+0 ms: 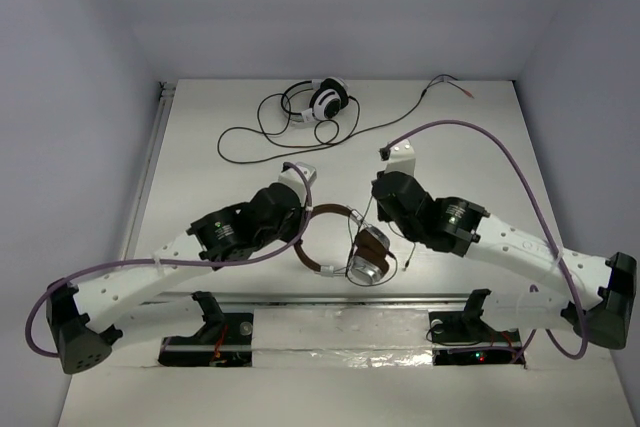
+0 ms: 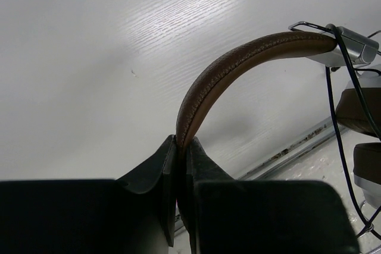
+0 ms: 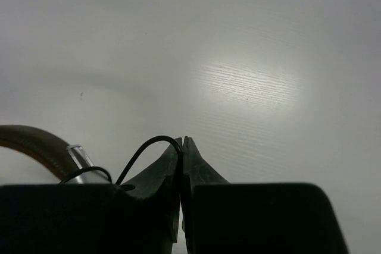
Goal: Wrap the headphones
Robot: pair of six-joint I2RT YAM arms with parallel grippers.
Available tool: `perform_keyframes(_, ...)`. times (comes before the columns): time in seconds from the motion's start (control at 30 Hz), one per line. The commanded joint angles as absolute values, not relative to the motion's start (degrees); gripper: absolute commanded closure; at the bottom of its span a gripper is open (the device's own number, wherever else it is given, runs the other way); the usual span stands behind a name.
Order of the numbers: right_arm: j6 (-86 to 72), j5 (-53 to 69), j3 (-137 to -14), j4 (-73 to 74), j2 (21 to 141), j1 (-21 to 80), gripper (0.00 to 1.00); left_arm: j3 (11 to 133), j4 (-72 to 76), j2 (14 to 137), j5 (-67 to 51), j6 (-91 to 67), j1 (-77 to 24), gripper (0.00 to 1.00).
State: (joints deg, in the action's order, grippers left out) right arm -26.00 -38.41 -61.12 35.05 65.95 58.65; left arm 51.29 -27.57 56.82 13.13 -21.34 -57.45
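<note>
Left tool [image 2: 180, 147] clamps the one brown headphones [image 1: 368, 252] by the headband [image 2: 238, 63]; right tool [image 3: 182, 144] pinches their cable [image 3: 156, 139]

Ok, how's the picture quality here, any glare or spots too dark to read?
Top external view: even, soft light, no hard shadows. Left wrist view: a bright glare patch on the table, the headband sharp, the left gripper nearly black. Right wrist view: dimmer, one glare patch, the right gripper a silhouette pinching the cable.
</note>
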Motion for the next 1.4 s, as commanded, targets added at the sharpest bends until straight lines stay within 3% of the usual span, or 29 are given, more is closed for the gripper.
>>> perform_keyframes(0.0,-30.58,-42.72,-58.89,29.02,64.60,55.39,0.91,54.31,-24.35,53.88,8.97,-20.31,-56.95,1.00)
perform_keyframes(0.1,-31.29,-39.92,-55.29,24.99,61.62,53.01,0.83,53.27,-23.65,51.95,8.79,-19.95,-54.24,1.00)
perform_keyframes(0.17,-31.12,-31.42,-50.75,18.94,58.46,49.68,0.79,52.91,-21.81,50.81,4.86,-19.60,-51.26,1.00)
perform_keyframes(0.43,-32.25,-12.16,-33.41,-9.08,55.02,47.81,0.76,59.76,-18.90,51.50,-0.78,-18.63,-50.10,1.00)
perform_keyframes(0.63,-32.43,-10.55,-28.75,-17.75,55.99,47.81,0.70,64.33,-17.67,53.26,-4.66,-19.42,-49.40,1.00)
perform_keyframes(0.77,-34.01,-9.15,-25.85,-21.70,55.37,47.81,0.60,66.70,-16.70,52.56,-2.99,-20.92,-48.25,1.00)
perform_keyframes(1.03,-36.03,-13.78,-25.40,-22.50,58.01,47.29,0.58,71.45,-17.66,54.05,-2.37,-21.18,-48.25,1.00)
perform_keyframes(1.27,-35.86,-17.57,-24.52,-22.15,54.58,47.29,0.49,72.77,-17.67,55.02,-3.77,-21.97,-48.25,1.00)
perform_keyframes(1.37,-34.63,-13.90,-25.39,-23.46,55.02,47.29,0.49,73.21,-17.40,55.81,-4.22,-22.32,-48.25,1.00)
